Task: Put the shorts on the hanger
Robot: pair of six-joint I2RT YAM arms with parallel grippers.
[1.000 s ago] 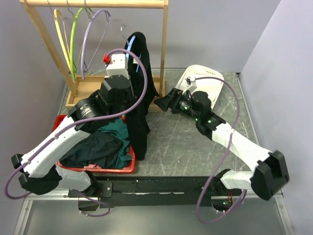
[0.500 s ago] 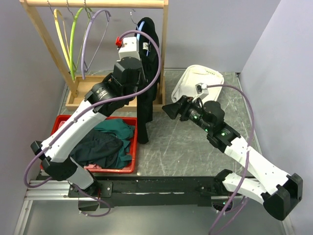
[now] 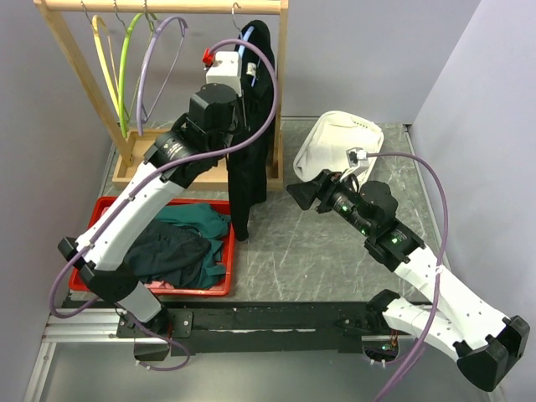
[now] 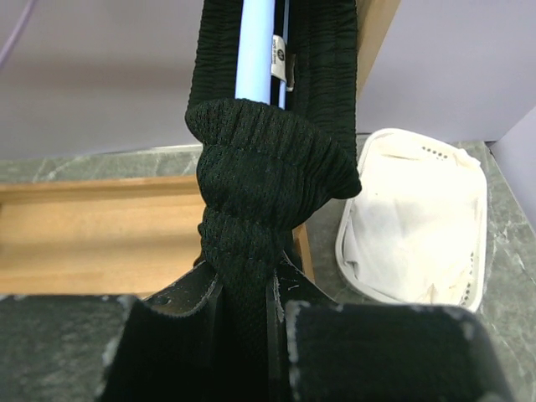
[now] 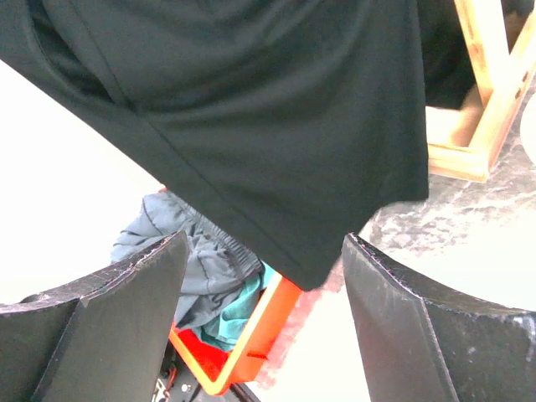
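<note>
Shorts: one black pair (image 3: 249, 159), hanging full length at the right end of the wooden rack (image 3: 167, 6), lower hem down beside the far right corner of the red bin (image 3: 228, 276).
Hanger: one light blue (image 4: 254, 50), threaded inside the waistband; its hook is up at the rail, but whether it is seated there cannot be told.
Left gripper (image 4: 247, 289): nearly closed, pinching a bunched fold of the elastic waistband.
Right gripper (image 5: 264, 243): fingers spread wide, holding nothing, facing the hanging cloth from the right without contact.
Edges: right rack post (image 3: 281, 84) just beside the shorts; wall close behind the rack.
Open room: bare grey table (image 3: 310, 251) between the red bin and the right arm.
Other hangers: three on the left of the rail, yellow (image 3: 105, 59), green (image 3: 126, 67), lilac (image 3: 155, 67), well apart from the shorts.
Containers: two, the red bin with clothes and a white tub (image 3: 339, 146) far right.
</note>
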